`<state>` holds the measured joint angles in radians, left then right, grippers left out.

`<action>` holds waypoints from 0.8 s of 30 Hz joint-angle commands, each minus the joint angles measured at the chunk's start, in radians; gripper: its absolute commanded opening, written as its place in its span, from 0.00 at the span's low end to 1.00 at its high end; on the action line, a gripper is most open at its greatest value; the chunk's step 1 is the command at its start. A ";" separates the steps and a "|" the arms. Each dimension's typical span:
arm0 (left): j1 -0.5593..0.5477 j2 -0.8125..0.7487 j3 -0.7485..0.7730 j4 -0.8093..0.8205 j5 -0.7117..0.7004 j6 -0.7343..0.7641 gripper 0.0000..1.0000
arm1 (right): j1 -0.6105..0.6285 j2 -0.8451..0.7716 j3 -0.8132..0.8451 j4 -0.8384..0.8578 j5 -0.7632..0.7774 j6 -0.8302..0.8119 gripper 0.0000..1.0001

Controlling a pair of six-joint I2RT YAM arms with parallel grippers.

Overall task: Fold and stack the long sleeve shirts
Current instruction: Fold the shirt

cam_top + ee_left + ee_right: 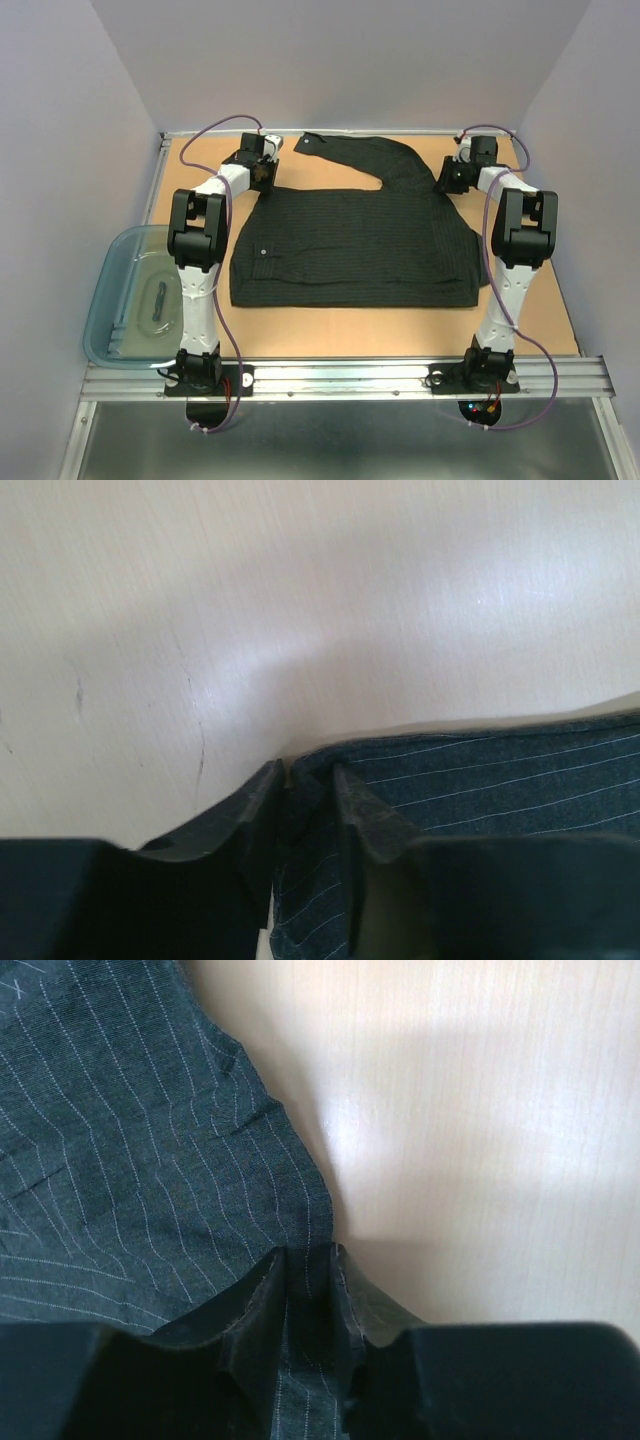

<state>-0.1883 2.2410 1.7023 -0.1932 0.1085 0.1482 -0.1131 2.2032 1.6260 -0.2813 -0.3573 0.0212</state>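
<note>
Over at the far side of the tabletop (330,345), my left hand (308,785) and right hand (308,1260) are each closing on an edge of the black shirt (350,250).

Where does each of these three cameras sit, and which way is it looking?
Top: overhead, looking down and forward on table, shirt, tub; left arm, right arm show.
Left wrist: on that arm, looking down past the left end effector at the shirt's edge.
Right wrist: likewise, right end effector closing on shirt.
Shared: all show shirt and table.
</note>
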 commanded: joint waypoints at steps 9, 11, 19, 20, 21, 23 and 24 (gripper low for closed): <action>0.006 -0.037 0.019 -0.054 -0.036 0.037 0.00 | -0.007 -0.043 0.084 0.007 0.017 -0.049 0.04; 0.006 -0.052 0.014 -0.057 -0.049 0.039 0.00 | -0.005 -0.059 0.089 0.008 0.032 -0.053 0.03; 0.007 -0.129 -0.027 -0.054 -0.187 0.004 0.00 | -0.007 -0.152 0.068 0.010 0.092 -0.055 0.01; 0.009 -0.133 -0.029 -0.055 -0.193 -0.002 0.00 | -0.007 -0.158 0.061 0.011 0.113 -0.049 0.01; 0.009 -0.135 -0.033 -0.057 -0.193 -0.010 0.00 | -0.007 -0.163 0.057 0.013 0.119 -0.046 0.01; 0.009 -0.150 -0.047 -0.054 -0.175 -0.018 0.00 | -0.007 -0.169 0.041 0.014 0.113 -0.041 0.01; 0.009 -0.156 -0.055 -0.045 -0.167 -0.022 0.00 | -0.007 -0.171 0.034 0.017 0.112 -0.038 0.01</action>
<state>-0.1917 2.1792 1.6737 -0.2291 0.0006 0.1383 -0.1070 2.0907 1.6466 -0.3019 -0.3115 -0.0082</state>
